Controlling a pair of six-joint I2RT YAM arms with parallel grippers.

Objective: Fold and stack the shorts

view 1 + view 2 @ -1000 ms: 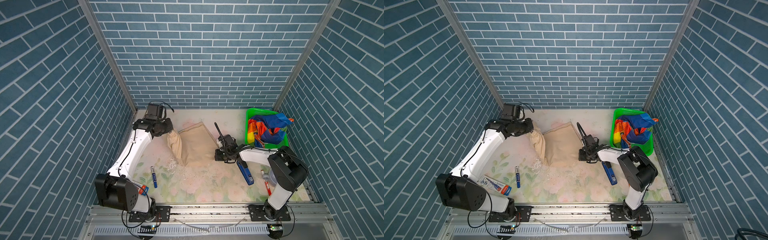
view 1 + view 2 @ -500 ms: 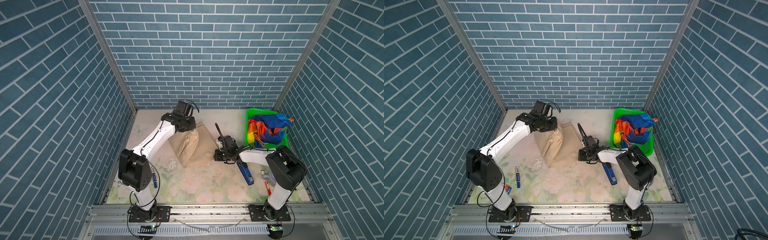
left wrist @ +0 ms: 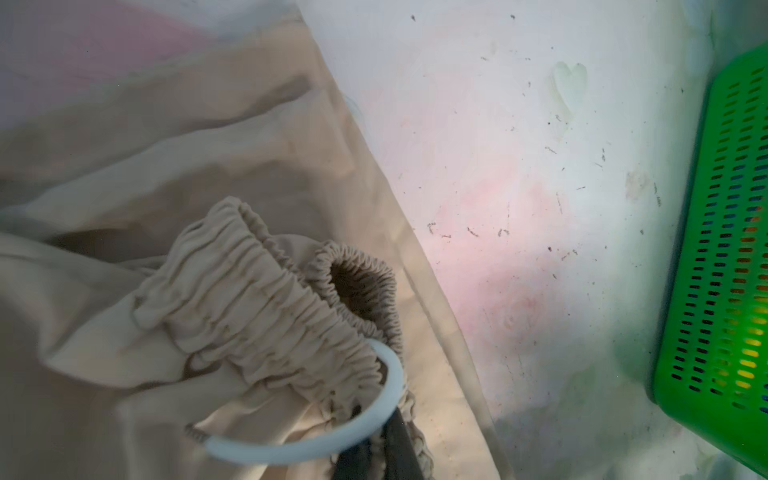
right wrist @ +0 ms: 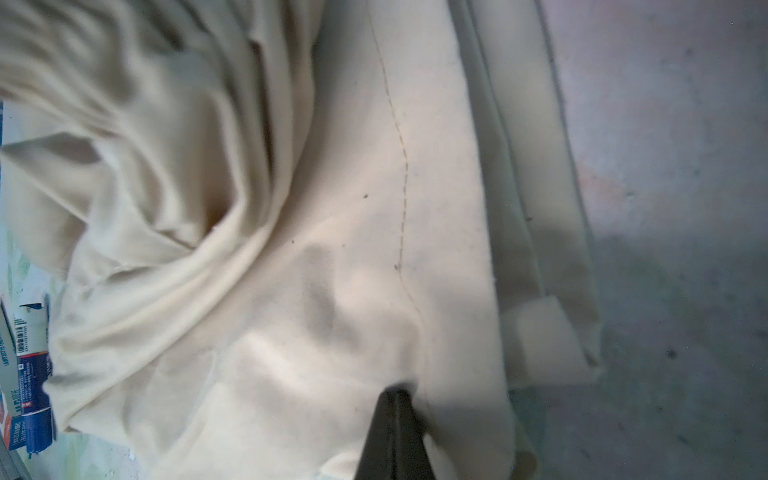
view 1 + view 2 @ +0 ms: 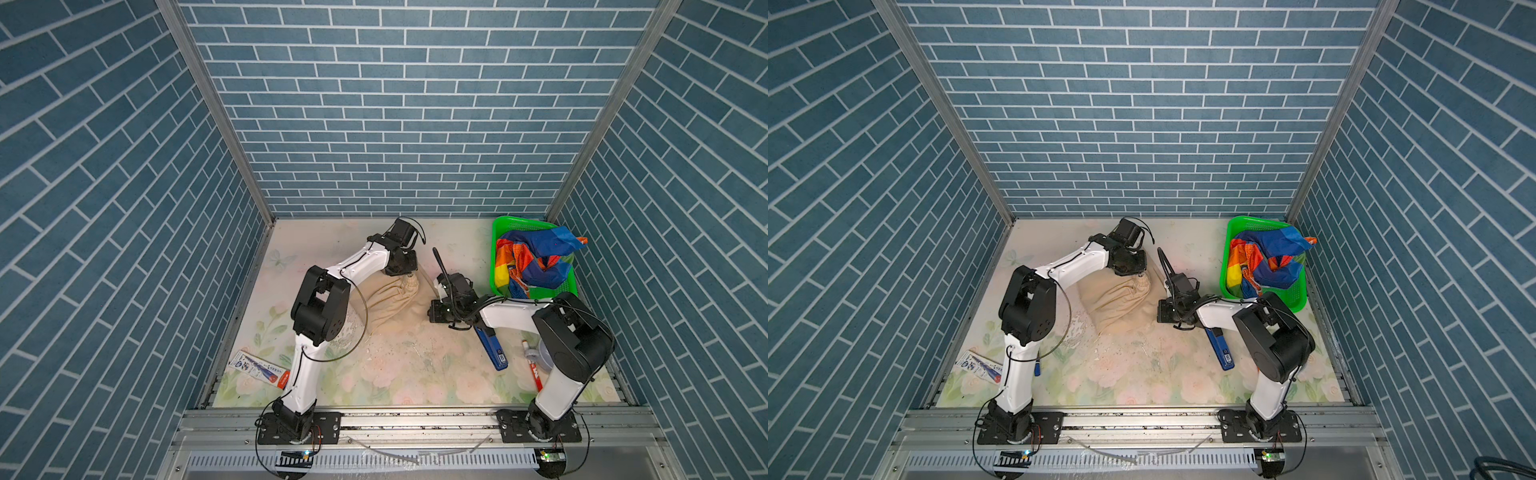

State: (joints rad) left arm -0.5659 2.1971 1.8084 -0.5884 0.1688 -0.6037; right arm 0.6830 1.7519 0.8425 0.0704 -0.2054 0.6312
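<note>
The beige shorts point(image 5: 386, 307) point(image 5: 1117, 307) lie bunched mid-table, folded over on themselves. My left gripper point(image 5: 409, 276) point(image 5: 1140, 274) point(image 3: 376, 453) hangs over their right end. Its dark fingers stand close together with the gathered waistband point(image 3: 257, 307) between them, and the white drawstring point(image 3: 390, 386) loops in front. My right gripper point(image 5: 432, 311) point(image 5: 1160, 311) point(image 4: 395, 395) sits low at the cloth's right edge, shut on a pinch of beige fabric point(image 4: 332, 208). The rainbow-striped shorts point(image 5: 536, 262) point(image 5: 1266, 259) lie crumpled in the green basket point(image 5: 515, 222) point(image 5: 1250, 222) point(image 3: 727, 249).
A blue bar-shaped tool point(image 5: 492, 349) and a red pen point(image 5: 532, 370) lie near the right arm's base. A toothpaste box point(image 5: 257, 368) point(image 4: 25, 374) lies at the front left. White scraps litter the floral mat point(image 5: 415, 374). Brick-patterned walls close three sides.
The left arm has swung from the far left across to the right, carrying the waistband over the beige shorts towards the right gripper. The right gripper has stayed put.
</note>
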